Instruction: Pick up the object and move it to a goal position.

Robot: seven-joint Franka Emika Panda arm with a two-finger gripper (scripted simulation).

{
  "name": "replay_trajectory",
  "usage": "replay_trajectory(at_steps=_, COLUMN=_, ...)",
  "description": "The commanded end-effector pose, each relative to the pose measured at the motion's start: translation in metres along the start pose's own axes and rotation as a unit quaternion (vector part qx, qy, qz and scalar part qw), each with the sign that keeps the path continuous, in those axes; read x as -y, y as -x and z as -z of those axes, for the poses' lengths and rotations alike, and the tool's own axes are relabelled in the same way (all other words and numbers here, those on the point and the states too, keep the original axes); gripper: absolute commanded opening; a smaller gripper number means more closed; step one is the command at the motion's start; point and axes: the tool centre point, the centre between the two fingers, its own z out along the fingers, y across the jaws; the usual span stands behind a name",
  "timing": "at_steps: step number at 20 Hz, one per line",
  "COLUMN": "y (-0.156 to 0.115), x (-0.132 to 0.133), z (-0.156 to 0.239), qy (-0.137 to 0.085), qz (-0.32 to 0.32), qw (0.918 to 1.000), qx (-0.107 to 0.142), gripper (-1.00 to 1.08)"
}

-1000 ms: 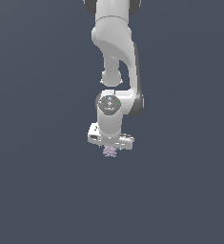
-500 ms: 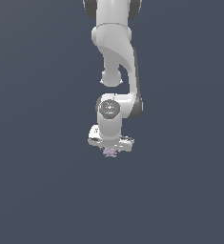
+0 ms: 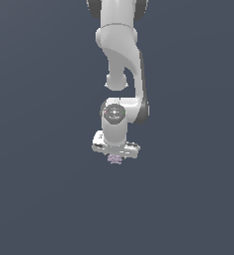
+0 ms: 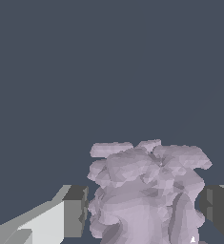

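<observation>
The object is a small pale lilac-grey knobbly clump, showing just below the white hand in the exterior view. In the wrist view the object fills the space between the two dark finger pads, which touch it on both sides. My gripper points straight down from the white arm and is shut on the object, low over the dark grey floor. The hand hides the fingertips and the upper part of the clump in the exterior view. It also shows in the wrist view.
Only the plain dark grey floor shows around the arm. No goal marker and no other object is in view.
The hand has come down onto the clump since a second ago. In the last half second it has hardly moved.
</observation>
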Motion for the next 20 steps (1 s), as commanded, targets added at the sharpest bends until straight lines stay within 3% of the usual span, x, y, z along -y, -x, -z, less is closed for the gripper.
replay_trajectory(at_steps=1, y=0.0, x=0.0, z=0.003, qy=0.0, qz=0.0, qw=1.0, qx=0.0, gripper=-1.0)
replay_trajectory(at_steps=10, y=0.008, x=0.002, z=0.044, qy=0.0, qz=0.0, qw=1.0, qx=0.0, gripper=-1.0)
replay_trajectory(at_steps=20, y=0.027, x=0.005, z=0.144, qy=0.0, qz=0.0, qw=1.0, qx=0.0, gripper=-1.0)
